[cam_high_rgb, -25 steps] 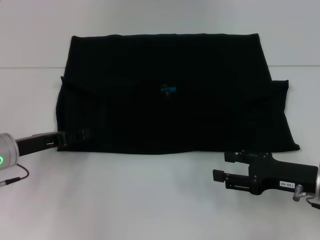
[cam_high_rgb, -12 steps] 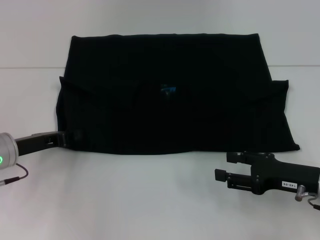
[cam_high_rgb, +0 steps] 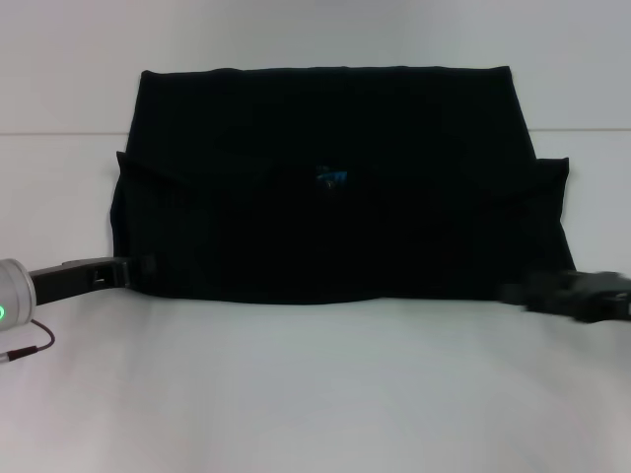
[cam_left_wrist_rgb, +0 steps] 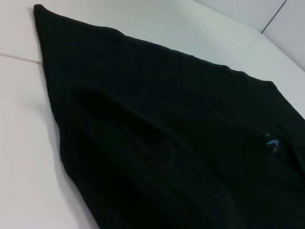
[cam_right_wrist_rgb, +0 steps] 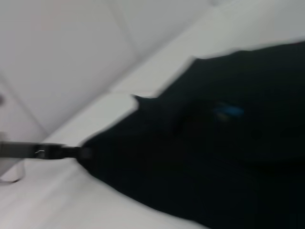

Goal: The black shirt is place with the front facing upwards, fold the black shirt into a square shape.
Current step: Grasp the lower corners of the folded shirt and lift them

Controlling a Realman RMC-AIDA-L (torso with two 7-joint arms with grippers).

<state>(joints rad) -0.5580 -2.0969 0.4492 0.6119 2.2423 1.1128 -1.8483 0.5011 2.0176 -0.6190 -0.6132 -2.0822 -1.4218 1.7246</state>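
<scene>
I see the black shirt (cam_high_rgb: 340,182) lying long from 9 to 3 | left gripper (cam_high_rgb: 138,268) touches its 8 o'clock corner, grip I can't tell | right gripper (cam_high_rgb: 532,293) at its 4 o'clock corner, can't tell either

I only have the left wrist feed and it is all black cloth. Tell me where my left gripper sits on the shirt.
Observer: In the head view the left gripper is at the near left corner of the black shirt, right at its edge.
Operator: Report the right arm.
Observer: The right gripper is raised above the table at the shirt's near right corner, near the hem.
Operator: Give me the shirt's outline.
Observer: It lies flat as a wide rectangle, with a sleeve sticking out on the right side and the blue neck label near the middle.
</scene>
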